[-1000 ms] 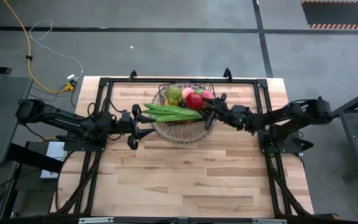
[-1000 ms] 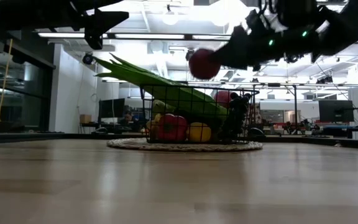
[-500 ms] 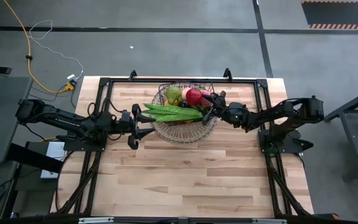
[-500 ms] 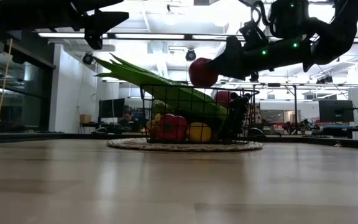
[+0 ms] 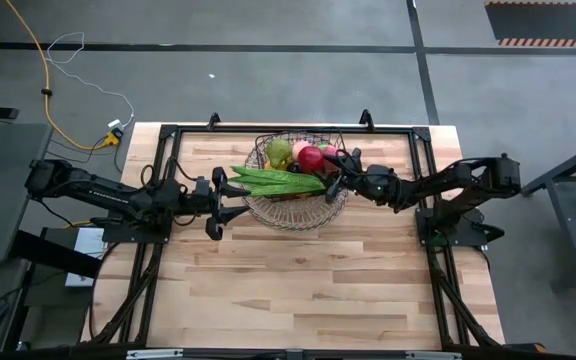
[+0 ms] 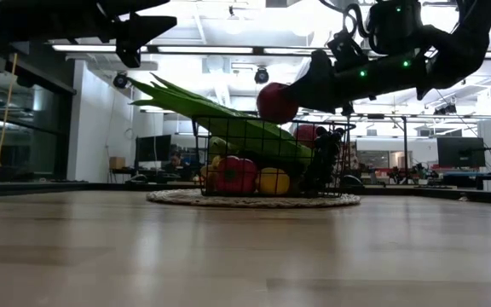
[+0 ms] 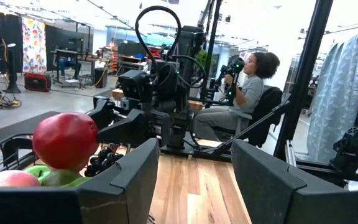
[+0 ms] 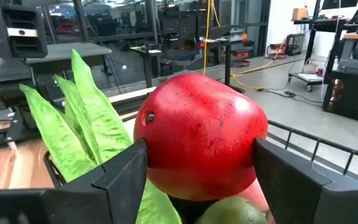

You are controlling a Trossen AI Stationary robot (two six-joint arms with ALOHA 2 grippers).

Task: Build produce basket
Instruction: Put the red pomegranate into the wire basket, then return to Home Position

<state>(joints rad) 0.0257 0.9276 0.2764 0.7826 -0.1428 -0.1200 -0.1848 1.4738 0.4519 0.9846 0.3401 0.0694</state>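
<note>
We see the right tool (image 5: 326, 165) reaching in from the right side of the wooden surface (image 5: 298, 280), its two fingers clamped on a red apple (image 5: 311, 157). In the right wrist view the apple (image 8: 201, 135) sits squarely between the dark fingers (image 8: 120, 171), which press on both of its sides. In the low view the apple (image 6: 277, 103) is down at the basket's (image 6: 267, 162) dark upper rim, close against the fruit below it.

The basket (image 5: 258, 205) stands on the far middle part of the surface, on a round woven mat (image 6: 254, 201). Inside it we make out long green pods (image 5: 276, 180) lying across it, their tips sticking out over the rim toward the left arm; in the low view the pods (image 6: 220, 119) slant upward out of the basket. Next to them lie a green pear (image 5: 280, 153), a pink piece (image 5: 301, 148), dark grapes (image 6: 322, 162), another red fruit (image 6: 235, 174) and a yellow one (image 6: 273, 181) low against the wire.

The left tool (image 5: 218, 200) hovers just beside the basket on its left side, above the surface, with its fingers apart and nothing between them; the left wrist view shows the open gap between its fingers (image 7: 129, 180).

Far beyond the surface, in the left wrist view, a person (image 7: 244, 93) sits on a chair in the room.
</note>
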